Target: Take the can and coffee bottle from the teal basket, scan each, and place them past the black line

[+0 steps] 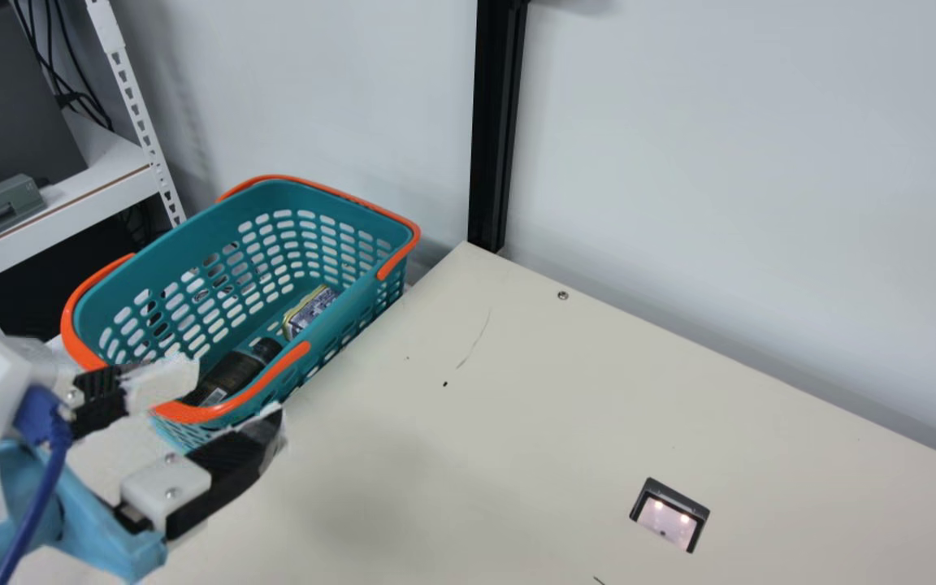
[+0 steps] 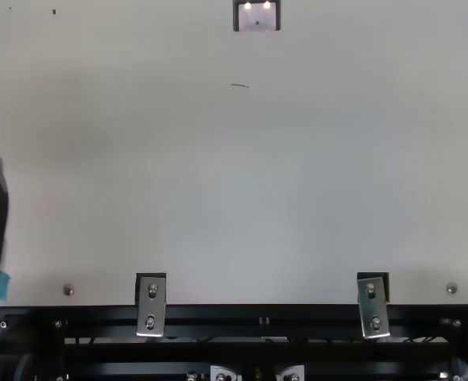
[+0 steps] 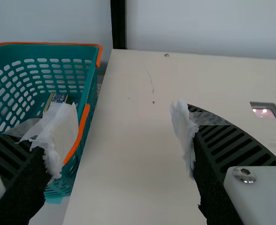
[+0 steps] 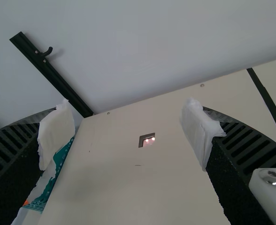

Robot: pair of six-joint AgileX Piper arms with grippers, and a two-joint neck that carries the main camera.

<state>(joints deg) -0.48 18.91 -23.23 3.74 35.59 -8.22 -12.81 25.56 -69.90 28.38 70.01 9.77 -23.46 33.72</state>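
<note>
Left gripper (image 1: pixel 234 398) is wide open and empty by the teal basket's (image 1: pixel 273 203) near end, over on the left. Coffee bottle (image 1: pixel 234 372) and can (image 1: pixel 311 313) are both inside, can's farther back. Right gripper (image 4: pixel 129 136)'s open too, nothing in it.

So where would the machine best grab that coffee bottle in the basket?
Probably around the middle of its body, from straight above. The coffee bottle lies on its side, low in the open-topped teal basket, so the left pincer could close across its long, rounded body. The narrower cap would likely give a less balanced hold.
</note>
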